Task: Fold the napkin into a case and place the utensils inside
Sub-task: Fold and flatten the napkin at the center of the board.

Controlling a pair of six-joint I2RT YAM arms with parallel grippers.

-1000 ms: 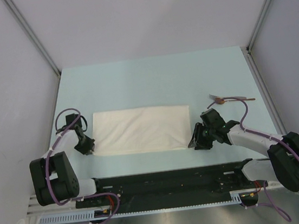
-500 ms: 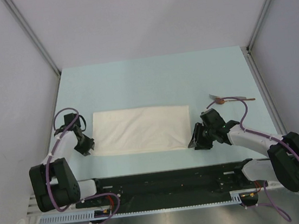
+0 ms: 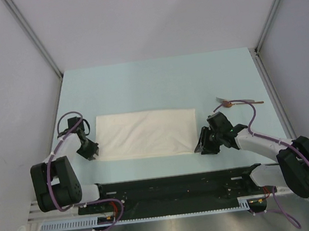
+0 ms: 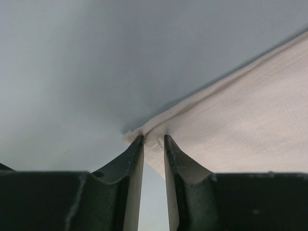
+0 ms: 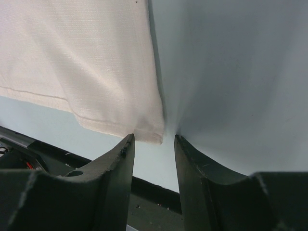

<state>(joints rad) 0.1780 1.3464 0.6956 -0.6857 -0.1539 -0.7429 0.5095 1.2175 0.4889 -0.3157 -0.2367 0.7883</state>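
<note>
The white napkin point(image 3: 145, 133) lies flat as a wide rectangle in the middle of the table. My left gripper point(image 3: 89, 151) is at its near left corner. In the left wrist view the jaws point(image 4: 154, 139) stand a narrow gap apart, open, with the napkin point(image 4: 240, 120) corner lying between the tips. My right gripper point(image 3: 203, 143) is at the near right corner. It point(image 5: 153, 138) is open, and the napkin point(image 5: 86, 62) corner ends between its fingertips. A spoon point(image 3: 229, 104) with a coppery bowl lies on the table behind the right arm.
A black rail point(image 3: 174, 183) runs along the near table edge, close in front of both grippers. Grey walls point(image 3: 4, 83) close in the left, right and far sides. The right arm's purple cable point(image 3: 252, 116) loops near the spoon.
The left arm's base link shifted slightly and came back. The napkin, the spoon and the right arm have stayed where they were.
</note>
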